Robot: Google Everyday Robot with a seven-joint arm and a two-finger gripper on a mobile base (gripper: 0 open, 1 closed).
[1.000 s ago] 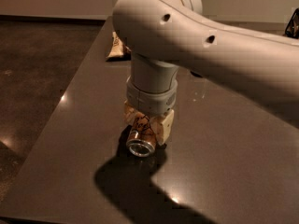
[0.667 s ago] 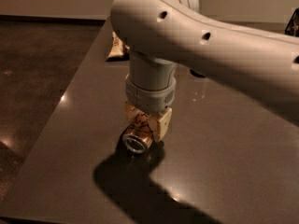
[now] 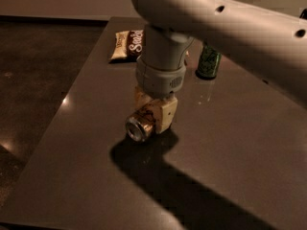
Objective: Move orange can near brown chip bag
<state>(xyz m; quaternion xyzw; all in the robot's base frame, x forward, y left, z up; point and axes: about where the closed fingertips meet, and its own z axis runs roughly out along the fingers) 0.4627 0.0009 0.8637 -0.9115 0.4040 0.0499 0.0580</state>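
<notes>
The end effector [image 3: 150, 120] hangs straight down from the arm [image 3: 216, 18] over the middle-left of the table [image 3: 240, 143]. Its cream fingers [image 3: 165, 113] are closed around the can [image 3: 137, 128], one on each side. The can lies on its side in that pinch, with its silver end turned toward the camera. Whether it rests on the table or rides just clear of it cannot be told; the shadow [image 3: 158, 162] spreads from directly beneath it, so it is low either way.

The bag [image 3: 126, 44] lies flat near the far left edge of the table, well apart from the can, with part of it hidden behind the wrist. A green can [image 3: 208, 61] stands upright to the right of the bag, also toward the back.

The grasp looks made, so the step in hand is judged to be the carry: the can is held but nowhere near its goal. The next move calls for taking the can away from the camera and slightly left, toward the bag. It should stop just beside the bag, not on top of it, before the fingers let go. Because the can lies sideways, it could roll once freed. A low, gentle release on bare table, well left of the green can, seems the safest choice.
</notes>
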